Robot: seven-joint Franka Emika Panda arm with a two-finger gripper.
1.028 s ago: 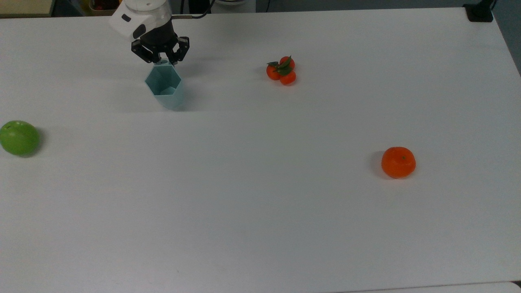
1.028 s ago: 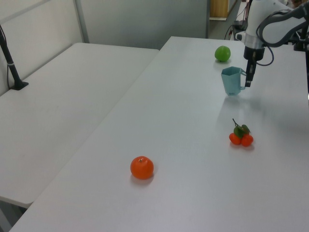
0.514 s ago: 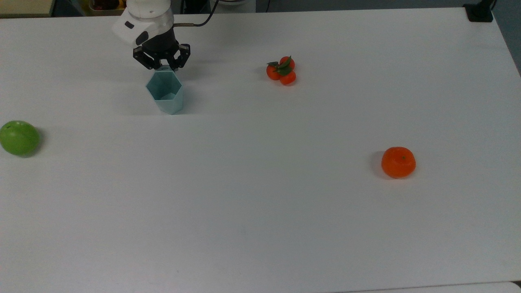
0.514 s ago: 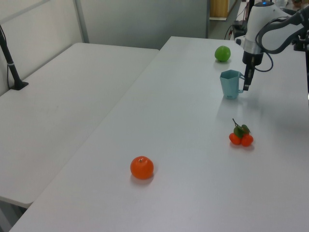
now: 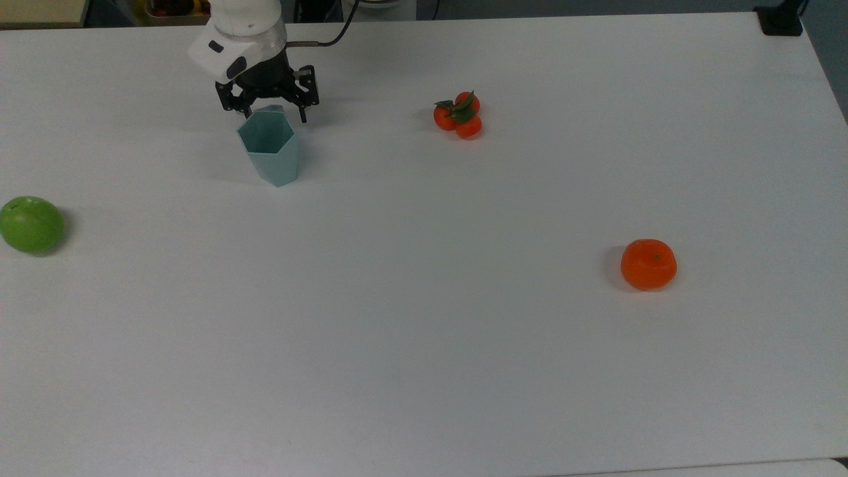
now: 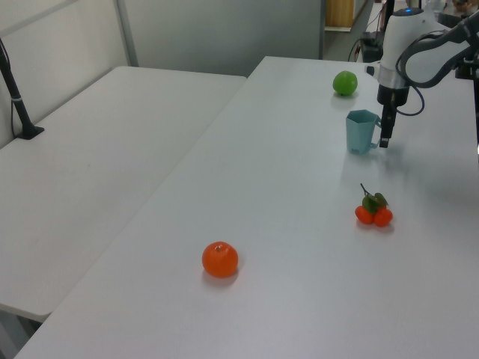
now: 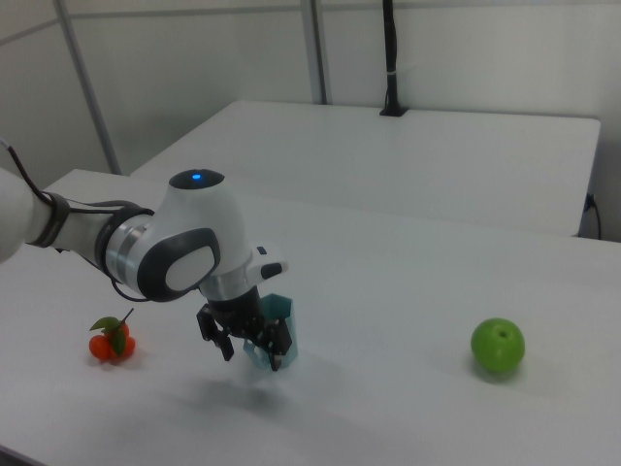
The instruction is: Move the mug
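The pale teal mug (image 5: 268, 151) stands upright on the white table (image 5: 424, 344), toward the top view's upper left. My gripper (image 5: 267, 112) hangs just behind the mug's far rim, where the tab handle is, with its black fingers spread open on either side and nothing held. In the left view the mug (image 6: 361, 132) sits just to the left of the gripper (image 6: 385, 139). In the right view the gripper (image 7: 252, 355) partly covers the mug (image 7: 279, 313).
A green apple (image 5: 31, 224) lies at the top view's left edge. A cluster of small tangerines with leaves (image 5: 458, 116) sits to the right of the mug. An orange (image 5: 648, 264) rests farther right. A second white table (image 6: 112, 149) adjoins in the left view.
The mug, tilted and held by its handle a second ago, has come down and now stands on the table. The fingers have spread apart and let go of it.
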